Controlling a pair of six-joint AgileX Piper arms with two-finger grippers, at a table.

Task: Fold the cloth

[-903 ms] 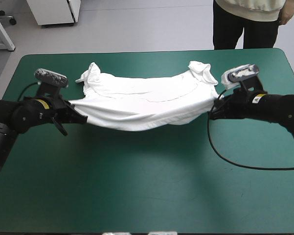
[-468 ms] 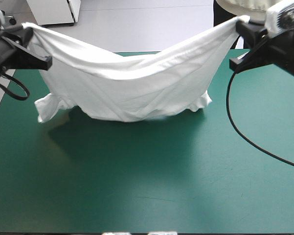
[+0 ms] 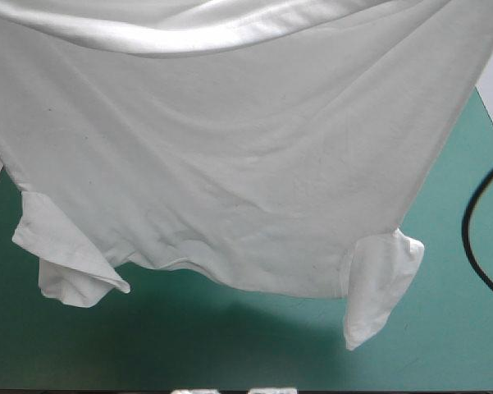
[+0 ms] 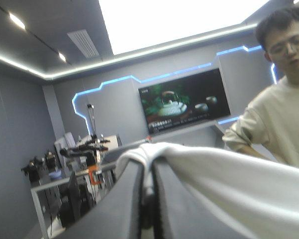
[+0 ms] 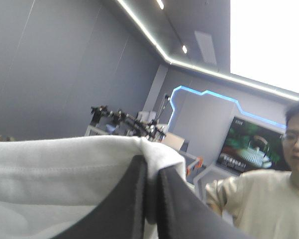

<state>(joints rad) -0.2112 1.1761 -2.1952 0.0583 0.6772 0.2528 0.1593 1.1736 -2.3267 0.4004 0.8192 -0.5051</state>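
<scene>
both up high: my left gripper point(image 4: 148, 199) and right gripper point(image 5: 151, 199) pinch the t-shirt point(image 3: 230, 164), which hangs wide over the teal-green table point(image 3: 230, 353), sleeves point(image 3: 381, 283) dangling.

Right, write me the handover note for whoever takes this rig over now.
Left gripper: shut on the T-shirt, raised high.
Right gripper: shut on the T-shirt, raised likewise.
T-shirt: hangs spread between them over the teal-green table, sleeves at the bottom end, one on each side.
Done: shirt gripped at two corners and opened out.
Left: lay it flat on the table, then make the folds; none shows yet.
</scene>
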